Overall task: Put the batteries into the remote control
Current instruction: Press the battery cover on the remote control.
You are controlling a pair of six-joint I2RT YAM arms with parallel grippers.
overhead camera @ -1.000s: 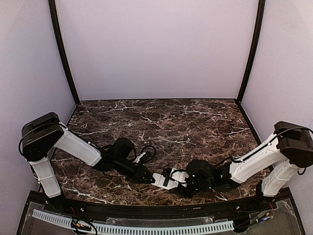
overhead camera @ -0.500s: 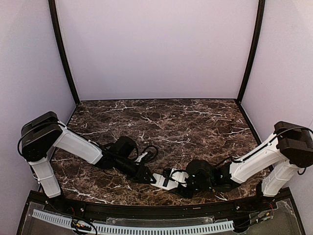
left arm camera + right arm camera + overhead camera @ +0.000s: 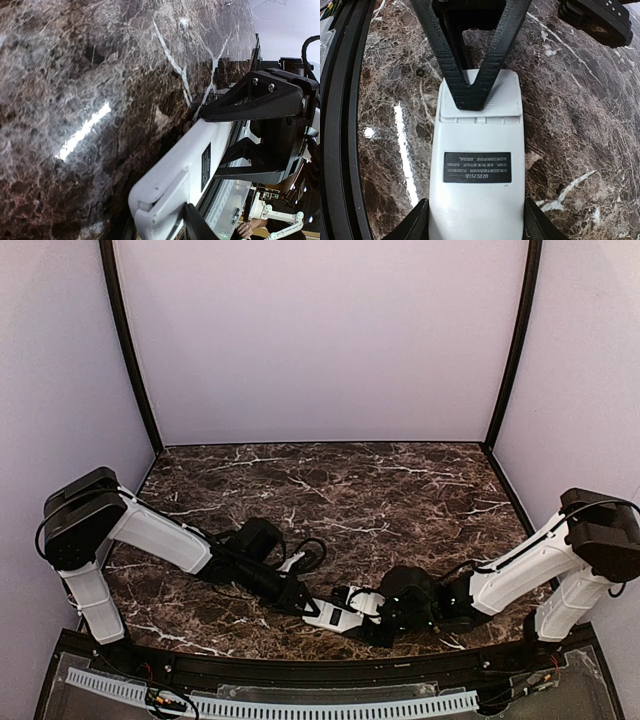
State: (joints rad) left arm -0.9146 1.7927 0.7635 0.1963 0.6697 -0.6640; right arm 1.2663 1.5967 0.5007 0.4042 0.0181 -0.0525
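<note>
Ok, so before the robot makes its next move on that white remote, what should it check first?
1. The remote control lies back up on the table, label showing: ok.
2. The right gripper has a finger against each long side of the remote control: ok.
3. The left gripper has a fingertip on the battery cover: ok.
4. The battery cover is off: not ok, it is partly lifted but still on the remote control.
5. The batteries are in sight: not ok, none shows in any view.
6. Whether the left gripper is open or shut: cannot tell.
</note>
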